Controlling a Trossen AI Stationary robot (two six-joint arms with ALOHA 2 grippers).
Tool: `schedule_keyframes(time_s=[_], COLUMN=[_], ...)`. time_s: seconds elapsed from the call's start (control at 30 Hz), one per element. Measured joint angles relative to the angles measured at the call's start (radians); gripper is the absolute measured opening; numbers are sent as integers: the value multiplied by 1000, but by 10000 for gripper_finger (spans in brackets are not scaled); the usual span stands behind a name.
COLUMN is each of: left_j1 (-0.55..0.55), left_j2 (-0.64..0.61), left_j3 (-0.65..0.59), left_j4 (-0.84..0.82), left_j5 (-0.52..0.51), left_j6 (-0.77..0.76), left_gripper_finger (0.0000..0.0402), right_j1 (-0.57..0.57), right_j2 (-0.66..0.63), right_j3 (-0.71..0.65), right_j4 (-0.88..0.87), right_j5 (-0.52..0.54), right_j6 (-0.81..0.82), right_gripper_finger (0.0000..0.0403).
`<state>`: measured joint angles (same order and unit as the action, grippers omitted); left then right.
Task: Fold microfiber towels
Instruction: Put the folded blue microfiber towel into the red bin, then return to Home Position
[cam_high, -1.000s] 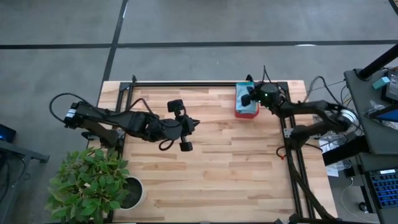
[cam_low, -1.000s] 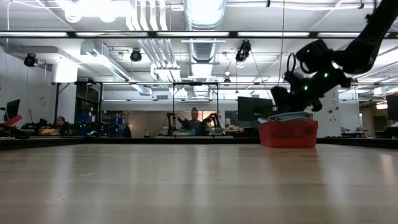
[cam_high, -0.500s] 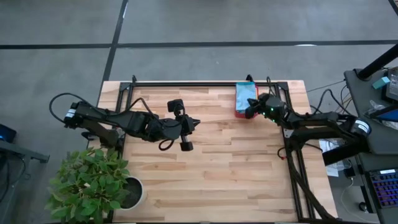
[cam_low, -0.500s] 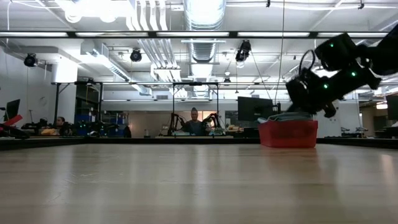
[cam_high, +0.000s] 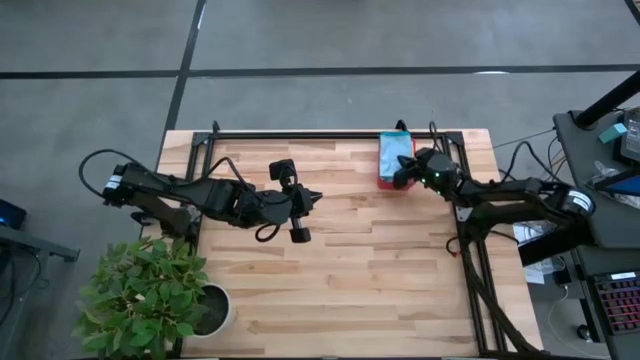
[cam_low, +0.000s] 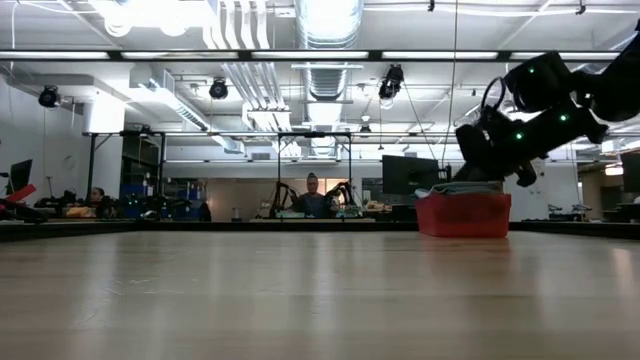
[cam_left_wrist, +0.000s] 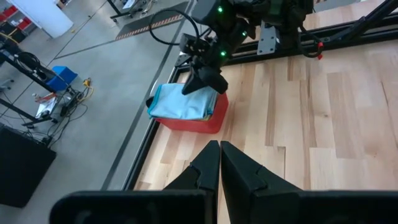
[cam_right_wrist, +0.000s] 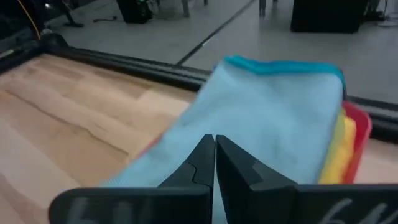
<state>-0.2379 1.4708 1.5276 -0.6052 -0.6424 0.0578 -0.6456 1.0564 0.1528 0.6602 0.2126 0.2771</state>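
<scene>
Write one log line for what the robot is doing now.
right gripper: shut, over blue towel | tray: stacked | left gripper: shut, waiting

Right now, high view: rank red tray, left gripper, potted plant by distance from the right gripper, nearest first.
From the right gripper, shut at the table's far right corner:
1. Red tray, right under it, holding the folded towels.
2. Left gripper, shut, mid-table.
3. Potted plant, near left corner.

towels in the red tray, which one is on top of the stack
The light blue towel lies on top; a yellow towel shows only as an edge beneath it, inside the red tray.
</scene>
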Motion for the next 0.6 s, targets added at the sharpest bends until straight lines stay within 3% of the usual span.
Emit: schedule_keyframes(time_s=[0.4, 0.47, 0.6], left_j1=[-23, -41, -89], left_j2=[-15, -41, -115], left_j3=[-7, -25, -100], left_j4=[-15, -12, 2], left_j5=[0, 1, 0], left_j6=[23, 30, 25], left_gripper_finger=[0, 0, 0], right_j1=[0, 5, 9], right_j2=[-14, -14, -22], right_j3=[198, 201, 164], right_j4=[-170, -100, 109], right_j5=[-4, -60, -282], right_j6=[-129, -177, -190], right_gripper_finger=[9, 9, 9])
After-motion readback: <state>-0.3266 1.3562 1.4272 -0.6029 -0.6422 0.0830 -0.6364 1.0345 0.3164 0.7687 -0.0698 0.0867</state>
